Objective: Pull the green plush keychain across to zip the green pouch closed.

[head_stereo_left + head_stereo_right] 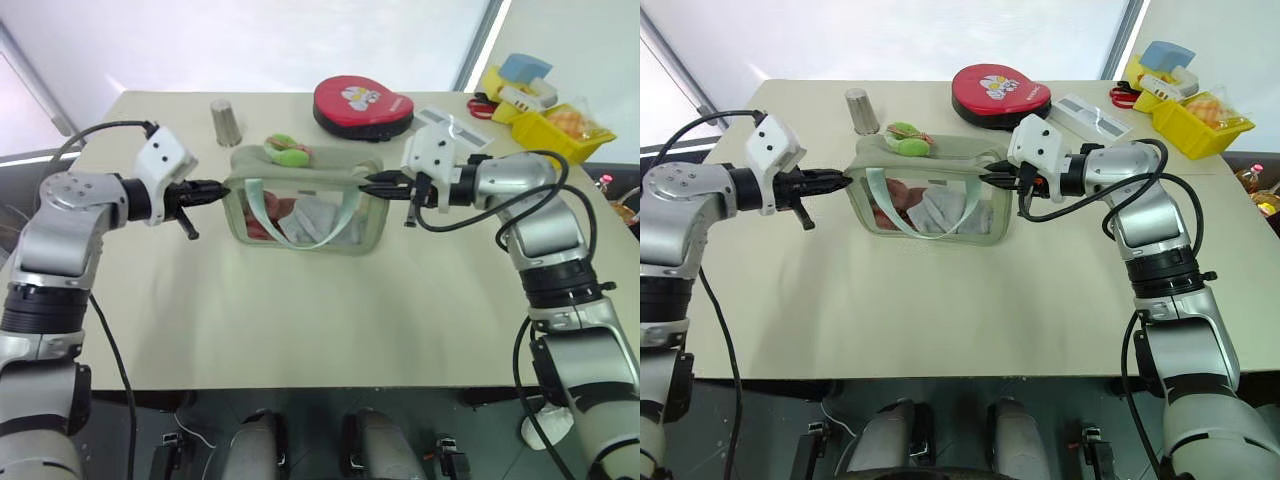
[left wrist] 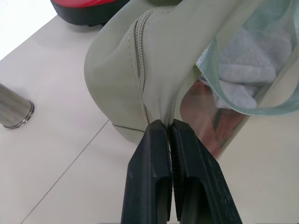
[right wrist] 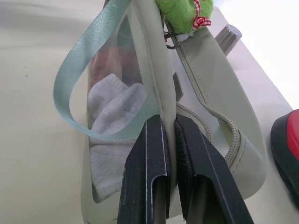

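Black two-finger left end effector (image 2: 170, 135) pinches end fabric of boxy sage-green pouch (image 1: 300, 205); right end effector (image 3: 169, 126) pinches opposite end. Lime-green fuzzy plush keychain (image 1: 288, 150) sits on top, left of middle, ungripped. Risk: releasing either end for keychain lets pouch slide on beige bench (image 1: 300, 320).

Red case (image 2: 88, 9) cut off by edge

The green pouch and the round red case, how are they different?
The green pouch is boxy with a see-through window, so you can see things inside; the red case is round, flat and solid, with a cartoon picture on top. The green pouch is pinched at both ends by the left hand and the right hand; the red case lies untouched farther back. Both sit on the table.
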{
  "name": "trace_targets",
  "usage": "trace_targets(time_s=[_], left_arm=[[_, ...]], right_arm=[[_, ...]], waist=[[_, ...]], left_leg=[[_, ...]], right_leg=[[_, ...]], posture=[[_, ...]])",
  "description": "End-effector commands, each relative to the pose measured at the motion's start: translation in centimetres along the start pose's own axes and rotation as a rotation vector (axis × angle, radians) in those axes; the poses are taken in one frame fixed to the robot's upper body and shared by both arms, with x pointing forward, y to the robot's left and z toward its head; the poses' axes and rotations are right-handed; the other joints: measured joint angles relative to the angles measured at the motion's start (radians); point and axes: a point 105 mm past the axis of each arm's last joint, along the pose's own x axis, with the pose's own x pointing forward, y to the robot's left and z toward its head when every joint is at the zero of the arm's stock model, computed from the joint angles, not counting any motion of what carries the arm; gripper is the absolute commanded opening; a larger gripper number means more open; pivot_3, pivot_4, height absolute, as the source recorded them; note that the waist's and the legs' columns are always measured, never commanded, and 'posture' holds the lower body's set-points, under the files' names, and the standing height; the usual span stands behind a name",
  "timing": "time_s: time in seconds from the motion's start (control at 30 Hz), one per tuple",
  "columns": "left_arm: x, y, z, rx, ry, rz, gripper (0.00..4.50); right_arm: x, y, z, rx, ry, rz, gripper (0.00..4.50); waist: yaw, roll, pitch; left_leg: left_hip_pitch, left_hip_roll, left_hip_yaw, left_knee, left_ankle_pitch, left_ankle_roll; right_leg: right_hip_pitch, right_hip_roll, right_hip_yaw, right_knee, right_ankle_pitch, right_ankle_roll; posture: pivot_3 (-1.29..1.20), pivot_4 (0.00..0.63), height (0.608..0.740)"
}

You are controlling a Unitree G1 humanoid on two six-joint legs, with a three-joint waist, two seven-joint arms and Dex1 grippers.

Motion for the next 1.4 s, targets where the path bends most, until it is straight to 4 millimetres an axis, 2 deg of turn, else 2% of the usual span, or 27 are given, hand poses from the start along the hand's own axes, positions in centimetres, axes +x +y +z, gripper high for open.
trace_targets(time_s=[0.03,0.13,0.23,0.37,0.47,0.57,0.67,0.8,1.03,1.13,1.27,1.3,1.4], left_arm=[[0.0,0.2,0.4,0.01,-0.027,0.007,0.08],[0.2,-0.1,1.1,-0.016,-0.051,-0.01,0.08],[-0.1,-0.5,1.7,-0.014,-0.065,-0.04,0.0],[-0.7,-0.8,1.6,0.011,-0.046,-0.053,0.0],[-0.9,-1.1,1.7,0.012,-0.051,-0.057,0.0],[-0.8,-1.3,1.8,0.012,-0.055,-0.059,0.0],[-0.6,-1.4,2.0,0.015,-0.059,-0.059,0.0],[-0.6,-1.9,1.8,0.026,-0.051,-0.066,0.0],[-0.8,-2.0,1.5,0.011,-0.05,-0.05,0.0],[-0.7,-2.0,1.6,0.003,-0.055,-0.045,0.0],[-0.4,-1.9,2.1,-0.027,-0.088,-0.04,0.0],[-0.3,-1.9,2.1,-0.027,-0.088,-0.039,0.0],[-0.1,-2.0,1.9,-0.025,-0.081,-0.043,0.0]], right_arm=[[-0.6,-0.9,2.3,-0.031,-0.069,-0.041,0.0],[-0.7,-0.9,2.3,-0.025,-0.066,-0.041,0.0],[-1.0,-0.5,2.3,-0.003,-0.058,-0.017,1.13],[-2.1,-1.5,3.1,-0.014,-0.04,-0.033,3.2],[-1.8,-2.4,5.4,0.006,-0.119,-0.055,3.2],[0.5,-1.8,8.0,0.062,-0.242,-0.03,3.2],[3.5,-1.2,9.1,0.082,-0.28,-0.028,3.2],[6.4,-0.1,8.1,0.129,-0.223,0.008,3.2],[7.0,0.0,6.8,0.148,-0.171,0.021,3.2],[6.9,-0.1,6.5,0.164,-0.159,0.015,2.33],[6.2,-1.1,7.4,0.282,-0.225,-0.006,0.31],[6.1,-1.2,7.8,0.315,-0.243,-0.004,0.05],[5.2,-1.4,8.4,0.408,-0.276,0.005,0.05]], waist=[[0.0,0.0,0.0],[0.001,0.0,0.0],[0.001,0.0,0.0],[0.001,0.0,0.0],[0.0,0.0,0.0],[-0.006,0.0,0.0],[-0.006,0.0,0.0],[0.001,0.0,0.0],[-0.002,0.0,0.0],[-0.003,0.0,0.0],[0.0,0.0,0.0],[0.0,0.0,0.0],[0.0,0.0,0.0]], left_leg=[[0.0,0.0,0.0,0.0,0.0,0.0],[0.0,0.0,0.0,0.0,0.0,0.0],[0.0,0.0,0.0,0.0,0.0,0.0],[0.0,0.0,0.0,0.0,0.0,0.0],[0.0,0.0,0.0,0.0,0.0,0.0],[0.0,0.0,0.0,0.0,0.0,0.0],[0.0,0.0,0.0,0.0,0.0,0.0],[-0.001,0.0,0.0,0.0,0.0,0.0],[-0.001,-0.001,0.0,0.0,0.0,0.001],[0.0,0.0,-0.001,0.0,0.0,0.001],[0.0,0.0,0.0,0.0,0.0,0.001],[-0.001,0.0,-0.001,0.0,0.0,0.001],[-0.001,0.0,0.0,0.0,0.0,0.001]], right_leg=[[0.0,0.0,0.0,0.0,0.0,0.0],[0.0,0.0,0.0,0.0,0.0,0.0],[0.0,0.0,0.0,0.0,0.0,0.0],[0.0,0.0,0.0,0.0,0.0,0.0],[0.0,0.0,0.0,0.0,0.0,0.0],[0.0,0.001,0.0,0.0,0.0,0.0],[0.0,0.001,0.0,0.001,0.0,0.0],[0.0,0.0,0.0,0.001,0.0,0.0],[0.0,-0.001,0.0,0.001,0.0,0.0],[0.0,-0.001,0.0,0.001,0.0,0.0],[0.0,-0.001,0.0,0.001,0.0,0.0],[0.0,-0.001,0.0,0.001,0.0,0.0],[0.0,-0.001,0.0,0.001,0.0,0.0]], posture=[[0.0,0.15,0.74],[0.0,0.15,0.74],[0.0,0.15,0.74],[0.0,0.15,0.74],[0.0,0.15,0.74],[0.0,0.15,0.74],[0.0,0.15,0.74],[0.0,0.15,0.74],[0.0,0.15,0.74],[0.0,0.15,0.74],[0.0,0.15,0.74],[0.0,0.15,0.74],[0.0,0.15,0.74]])
